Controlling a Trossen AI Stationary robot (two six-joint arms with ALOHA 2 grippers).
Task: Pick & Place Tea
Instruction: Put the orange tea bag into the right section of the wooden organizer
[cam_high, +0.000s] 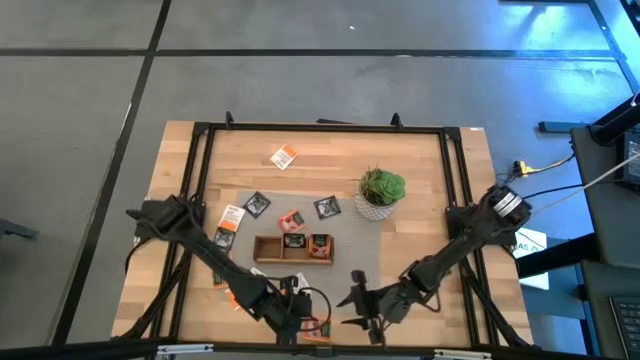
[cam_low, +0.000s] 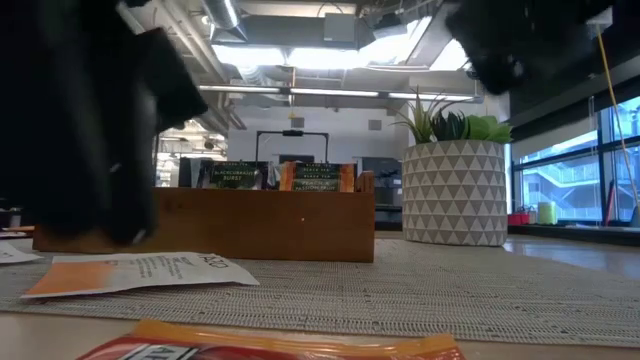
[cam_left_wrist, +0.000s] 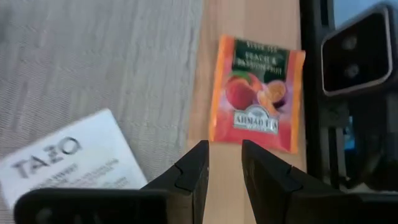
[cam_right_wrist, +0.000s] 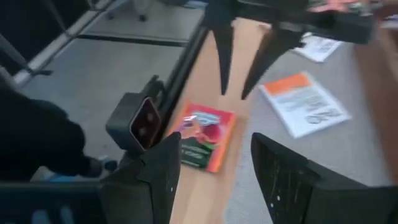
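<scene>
high view: about thirteen tea sachets (cam_high: 285, 156), one tray (cam_high: 266, 249), both jaws spread, empty.

Bare table around red-orange sachet (cam_left_wrist: 256, 93), camera mount (cam_right_wrist: 138, 121) beside.

We count two arms, one tray (cam_high: 292, 258) with three compartments, one plant (cam_high: 381, 193), one mat (cam_high: 345, 230). Tea sachets: about thirteen visible in the high view, e.g. one orange (cam_high: 284, 156), one dark (cam_high: 327, 207); exact count unclear.
</scene>
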